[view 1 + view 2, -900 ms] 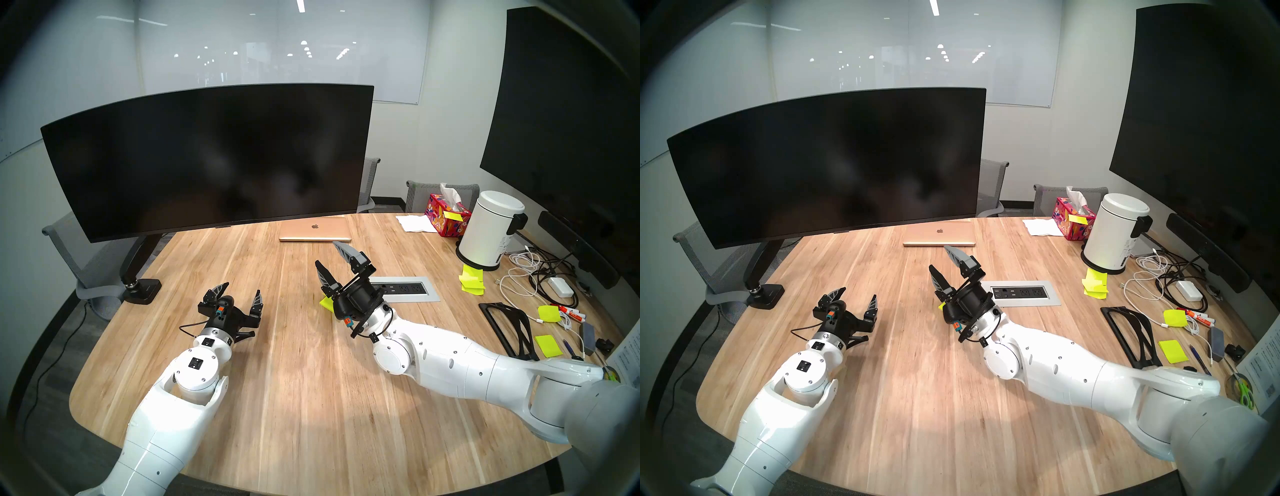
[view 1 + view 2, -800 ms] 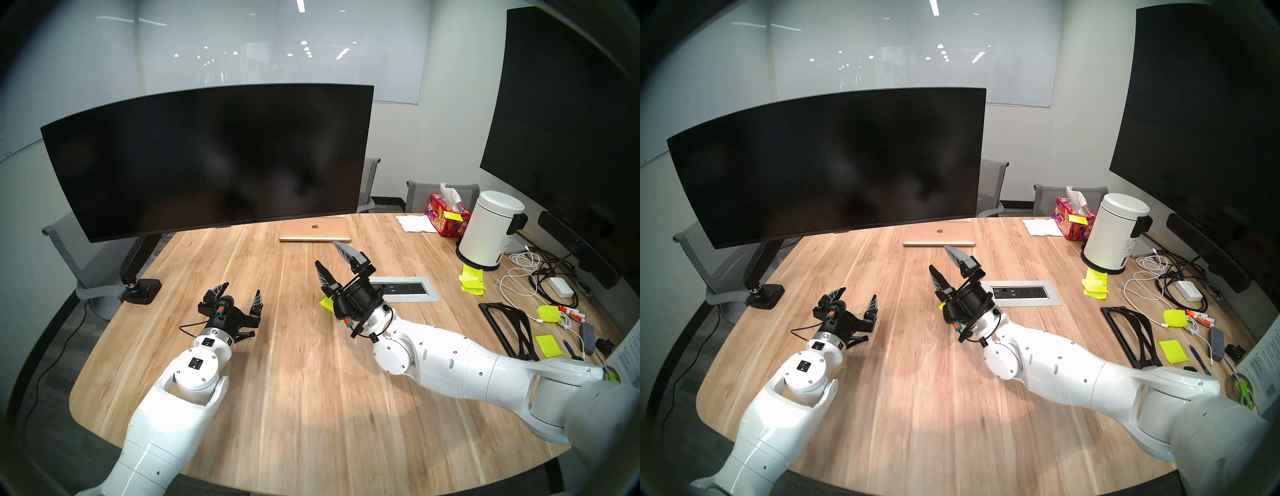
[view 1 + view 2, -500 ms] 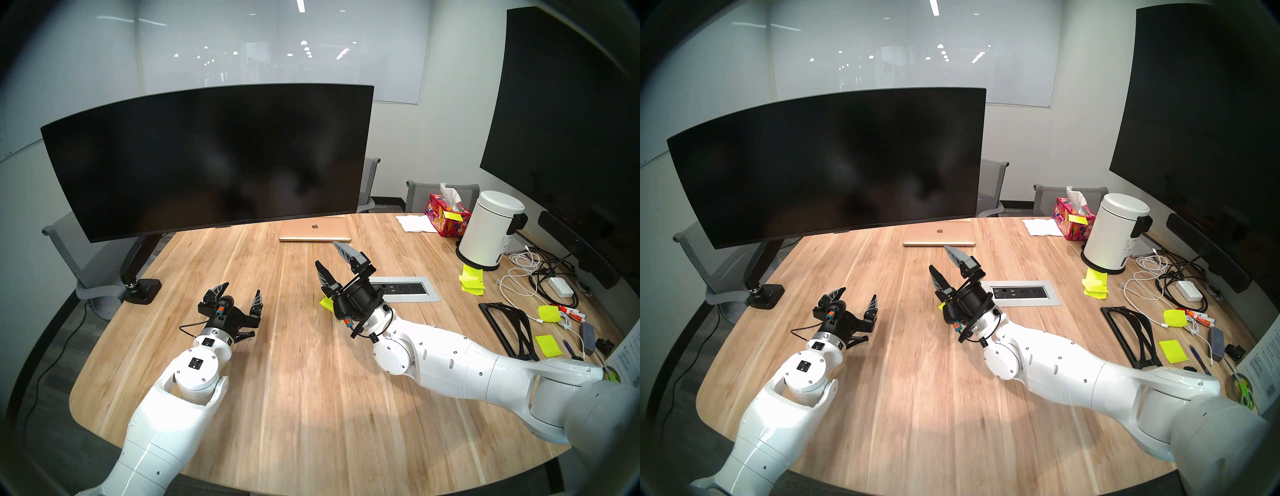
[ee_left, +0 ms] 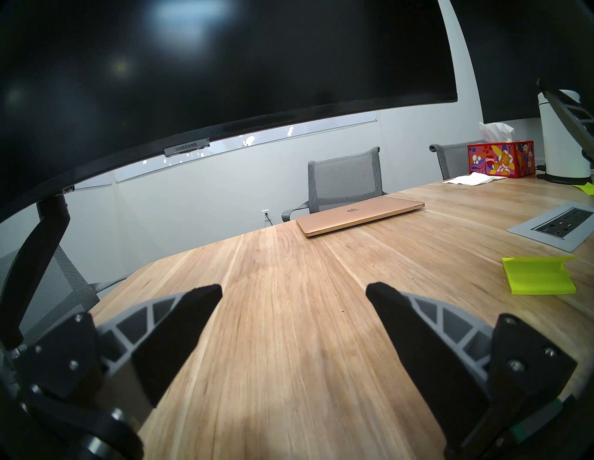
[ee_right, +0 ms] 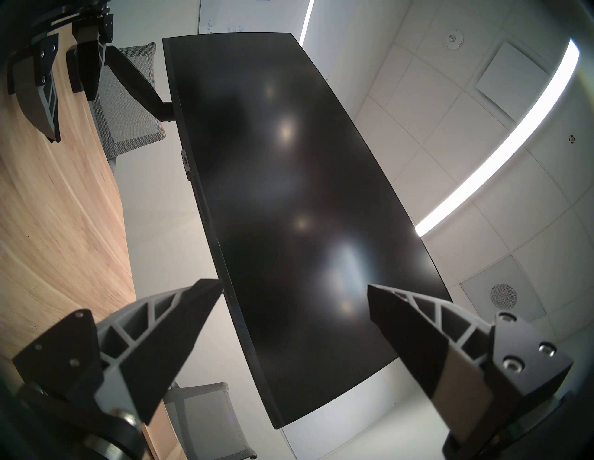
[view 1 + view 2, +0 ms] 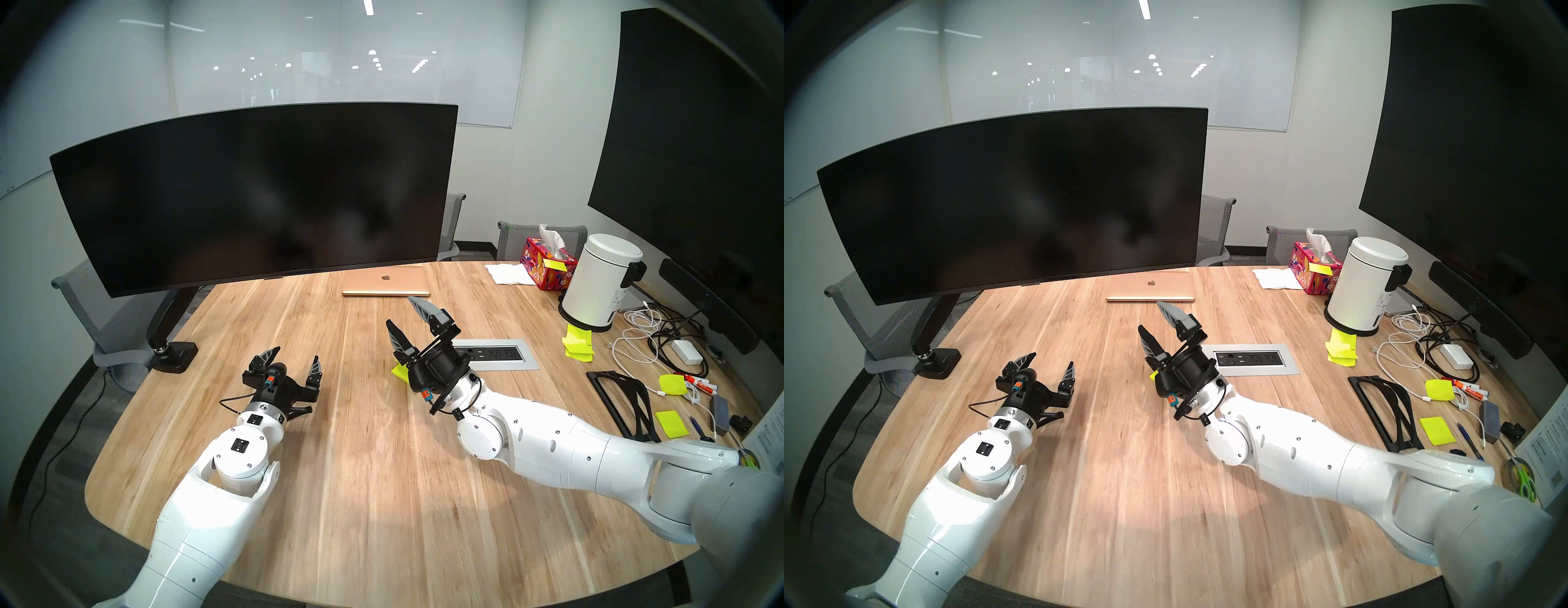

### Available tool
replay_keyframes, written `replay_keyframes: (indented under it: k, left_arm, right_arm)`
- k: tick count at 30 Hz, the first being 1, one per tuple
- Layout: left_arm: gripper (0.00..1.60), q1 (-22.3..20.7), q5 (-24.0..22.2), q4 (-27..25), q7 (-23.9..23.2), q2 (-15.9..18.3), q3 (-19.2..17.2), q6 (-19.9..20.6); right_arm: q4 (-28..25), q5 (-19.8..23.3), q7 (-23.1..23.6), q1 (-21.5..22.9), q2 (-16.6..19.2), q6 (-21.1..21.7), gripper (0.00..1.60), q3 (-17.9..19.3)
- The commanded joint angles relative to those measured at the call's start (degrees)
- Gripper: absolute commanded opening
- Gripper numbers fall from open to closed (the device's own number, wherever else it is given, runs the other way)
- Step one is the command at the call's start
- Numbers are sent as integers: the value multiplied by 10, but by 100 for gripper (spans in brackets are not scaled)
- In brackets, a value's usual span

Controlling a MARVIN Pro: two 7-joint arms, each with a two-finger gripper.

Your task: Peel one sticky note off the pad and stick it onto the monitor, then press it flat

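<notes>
The wide curved black monitor point(image 6: 254, 191) hangs on its black arm mount over the table's far left; it also shows in the right wrist view point(image 5: 289, 192). The neon yellow-green pad point(image 4: 533, 279) lies flat on the table, its top sheet curled up at the far edge. In the head views my right wrist hides most of the pad point(image 6: 398, 370). My right gripper point(image 6: 399, 311) is open and empty, raised above the pad and pointing up at the monitor. My left gripper point(image 6: 296, 354) is open and empty, low over the table, left of the pad. No loose sticky note is in either gripper.
A closed gold laptop point(image 6: 386, 282) lies below the monitor's right end. A grey outlet panel point(image 6: 496, 353) sits right of the pad. At the right stand a white bin point(image 6: 602, 282), a tissue box point(image 6: 547, 263), a heap of yellow-green notes point(image 6: 578, 346), cables and a black stand point(image 6: 623, 399).
</notes>
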Motion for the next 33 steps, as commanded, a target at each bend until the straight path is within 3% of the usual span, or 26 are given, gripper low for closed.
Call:
replay_keyframes:
  k: [1,3,7,33]
  left_arm:
    - [160,5,9,-27,13,-3,1,14]
    - [160,5,22,-30,23,-3,6,12]
    - [160,4,18,-45,30,-12,8,55]
    - [160,3,19,-47,34,-12,10,65]
  right_arm:
    - [-3,0,-1,6,0,0,160,3]
    - [-3,0,-1,6,0,0,160,3]
    - [-3,0,-1,6,0,0,160,3]
    - [-3,0,0,6,0,0,160,3]
